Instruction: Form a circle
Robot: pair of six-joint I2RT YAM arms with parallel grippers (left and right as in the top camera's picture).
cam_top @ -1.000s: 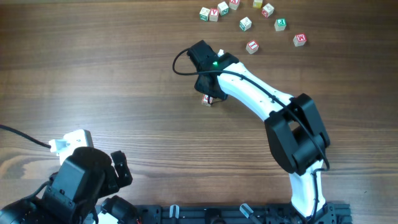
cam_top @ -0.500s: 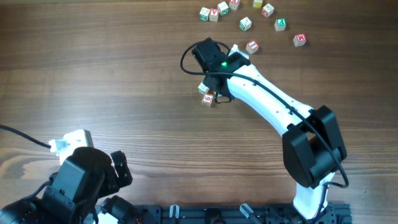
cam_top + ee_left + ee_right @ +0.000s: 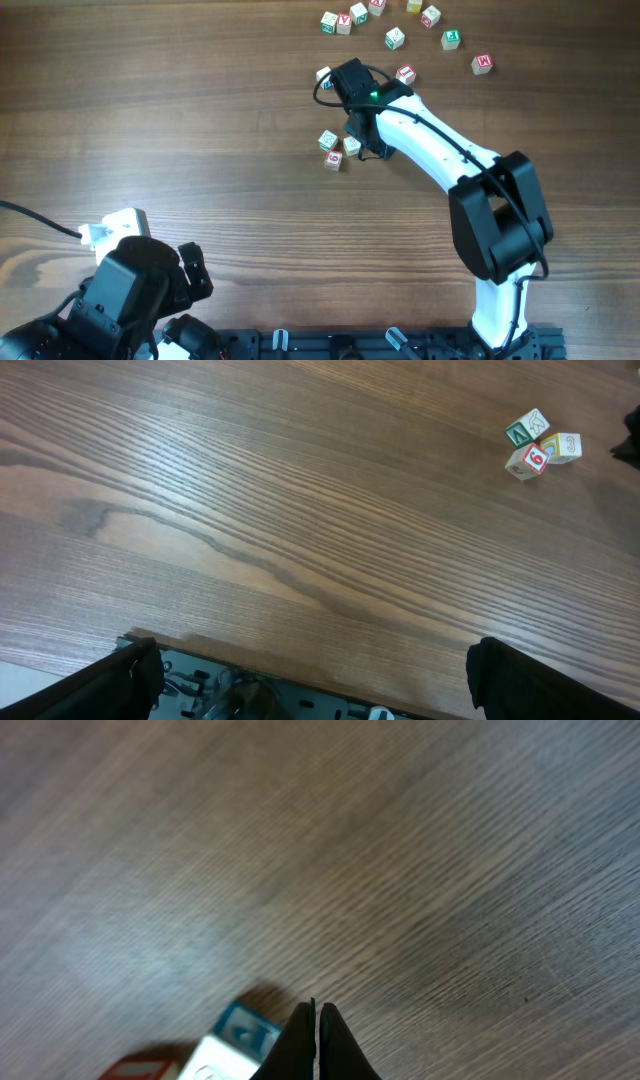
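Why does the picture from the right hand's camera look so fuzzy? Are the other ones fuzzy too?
Right wrist view: smeary; the table blurs toward the upper left and the cube beside the shut right gripper looks soft. Left wrist view: sharp grain, the three cubes clear. Overhead view: crisp, evenly lit, only soft shadow under the right arm.

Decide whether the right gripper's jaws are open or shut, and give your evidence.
Shut. In the right wrist view the right gripper shows fingertips meeting, no gap, nothing between them.
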